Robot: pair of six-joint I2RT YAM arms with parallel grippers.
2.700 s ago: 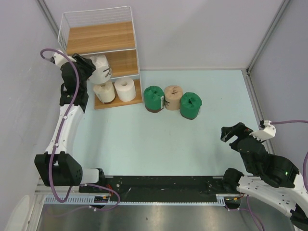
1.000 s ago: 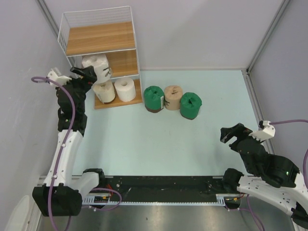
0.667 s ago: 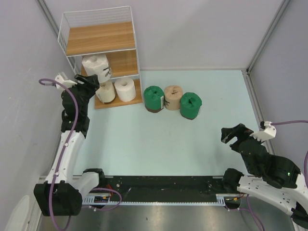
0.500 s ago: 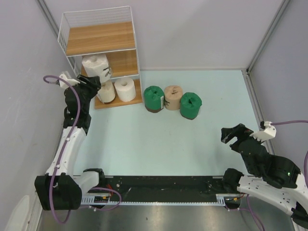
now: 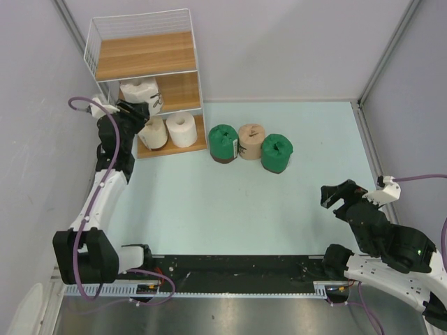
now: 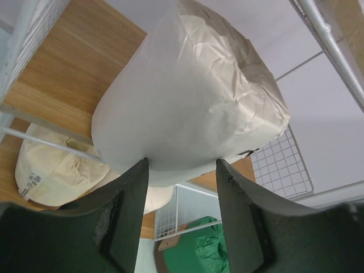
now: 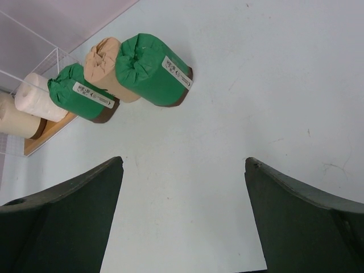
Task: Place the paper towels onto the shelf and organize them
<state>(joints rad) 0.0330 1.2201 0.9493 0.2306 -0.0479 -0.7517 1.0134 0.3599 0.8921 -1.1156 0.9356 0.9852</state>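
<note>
Since the cream roll [image 6: 187,96] sits on the shelf's [image 5: 147,56] middle board, just off my left gripper [image 6: 182,166], fingers parted, holding nothing; back out straight, clear of the shelf's wire; right gripper [image 7: 183,165] spread, empty.

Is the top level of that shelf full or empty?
Empty: the overhead view shows the top board as bare wood. The nearest white roll sits one level lower.
</note>
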